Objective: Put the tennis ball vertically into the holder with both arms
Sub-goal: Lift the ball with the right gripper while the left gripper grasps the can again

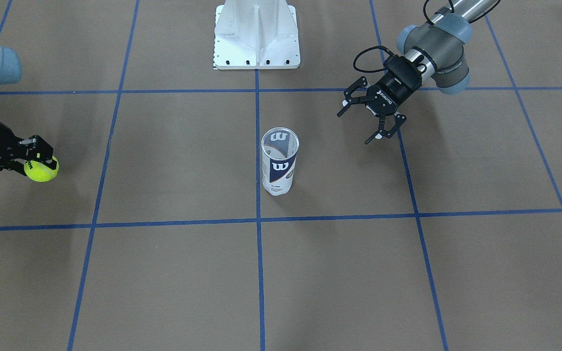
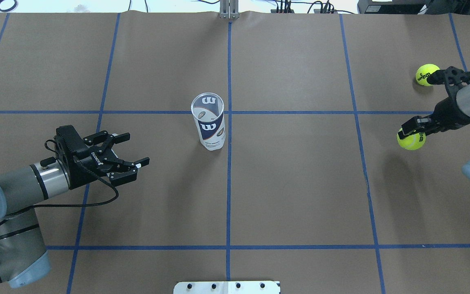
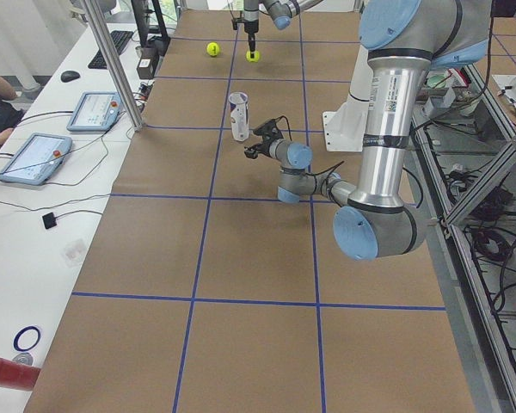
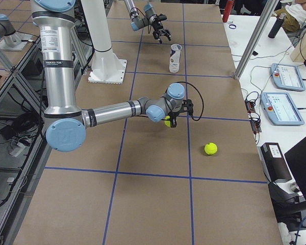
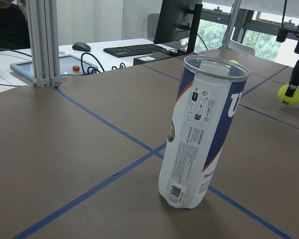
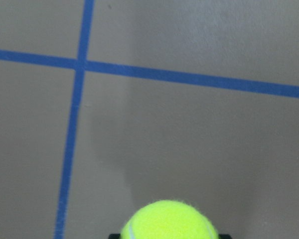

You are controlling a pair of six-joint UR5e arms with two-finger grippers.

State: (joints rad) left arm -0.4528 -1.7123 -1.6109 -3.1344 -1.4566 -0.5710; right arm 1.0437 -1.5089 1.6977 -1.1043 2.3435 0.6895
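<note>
The upright holder (image 2: 207,121), mouth up, stands nearer the empty, spread-fingered left gripper (image 2: 137,149), while the right gripper (image 2: 413,131), clamping a ball (image 2: 411,141), is well apart on its other side.

Holder (image 2: 208,122): clear plastic tube w/ navy-white "W" label and metal rim. It stands upright w/ open mouth up, nothing inside, at table centre just beside the middle blue tape line. Tennis ball (image 2: 411,139): yellow-green, pinched under the right gripper (image 2: 412,131), far on robot's right, well apart from holder. Left gripper (image 2: 135,154): black fingers spread, holding nothing, pointed twd holder, not touching it. Both arms grey-silver w/ light-blue caps.
</note>
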